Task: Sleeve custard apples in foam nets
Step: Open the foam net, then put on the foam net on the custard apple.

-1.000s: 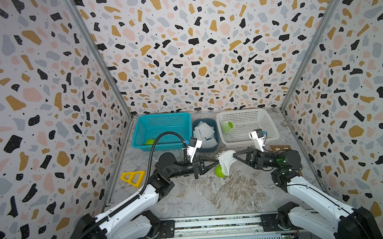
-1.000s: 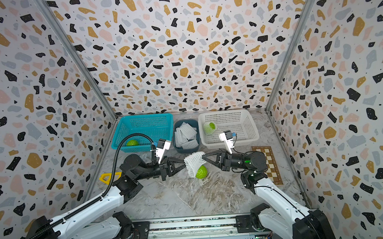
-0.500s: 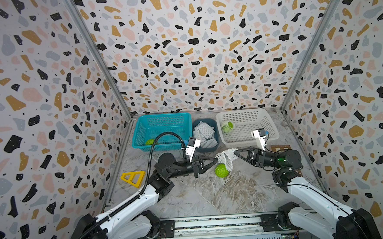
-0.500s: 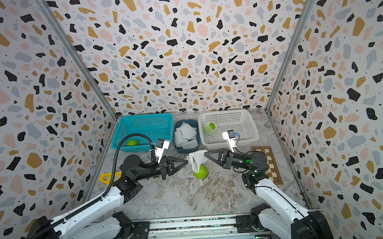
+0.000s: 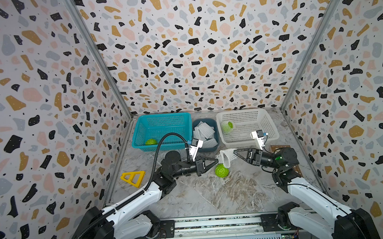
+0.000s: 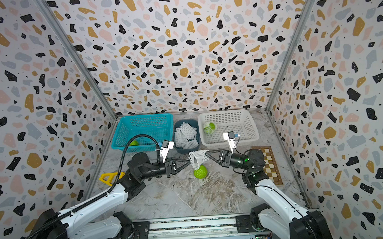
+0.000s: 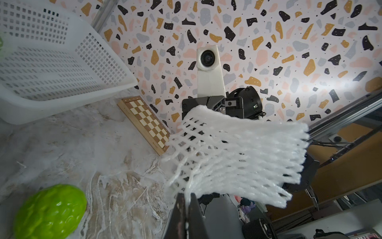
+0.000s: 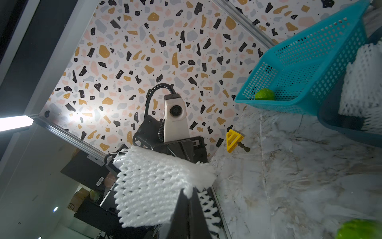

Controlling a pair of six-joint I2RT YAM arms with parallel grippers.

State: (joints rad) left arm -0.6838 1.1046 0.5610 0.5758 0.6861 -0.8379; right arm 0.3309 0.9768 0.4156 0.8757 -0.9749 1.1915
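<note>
Nothing legible is showing in any view, with no brand, number or sign coming through clearly. In the right wrist view a pale sticker (image 8: 100,181) on dark equipment outside the enclosure is carrying what looks like barcode lines, and a cardboard box (image 8: 79,198) nearby is bearing a dark printed mark, both too small and blurred to read

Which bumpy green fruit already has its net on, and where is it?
At the back of the marble tabletop stands a white perforated plastic basket. In one corner sits a round, bumpy green custard apple. Unlike the bare green fruit in the teal plastic basket and the bare one on the tabletop, it wears a white foam mesh net.
</note>
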